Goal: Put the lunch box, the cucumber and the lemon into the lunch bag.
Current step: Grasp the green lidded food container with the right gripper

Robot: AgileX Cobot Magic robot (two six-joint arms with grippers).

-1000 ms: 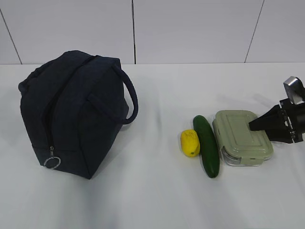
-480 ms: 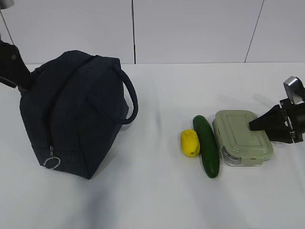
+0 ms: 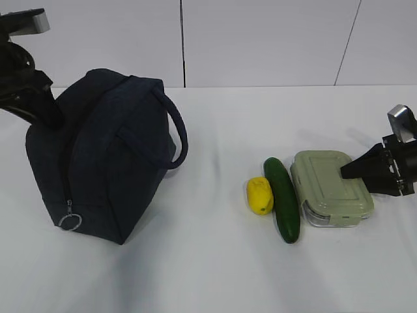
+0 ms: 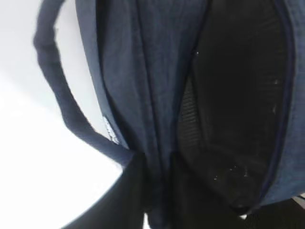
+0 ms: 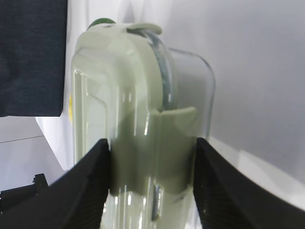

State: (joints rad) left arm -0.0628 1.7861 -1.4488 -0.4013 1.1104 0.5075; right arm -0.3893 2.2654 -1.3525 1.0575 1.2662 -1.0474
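The dark navy lunch bag (image 3: pixel 104 163) stands at the left with its top zipper open. My left gripper (image 3: pixel 51 111) is at its rear left top edge. In the left wrist view the left gripper (image 4: pixel 159 195) is shut on a fold of the lunch bag (image 4: pixel 143 71) beside the dark opening. The yellow lemon (image 3: pixel 259 195), the green cucumber (image 3: pixel 283 199) and the sage-lidded lunch box (image 3: pixel 326 189) lie side by side at the right. My right gripper (image 3: pixel 348 171) is at the box's right end. There the right gripper (image 5: pixel 152 181) is shut on the lunch box (image 5: pixel 138 95), one finger on each face.
A loop handle (image 3: pixel 179 137) sticks out from the bag toward the middle of the white table (image 3: pixel 208 261). A metal ring pull (image 3: pixel 68 222) hangs at the bag's front. A pale wall rises behind the table.
My left arm has come in from the upper left and dropped onto the bag's rear edge, and its jaws have narrowed on the fabric. The right gripper and the three items have not moved.
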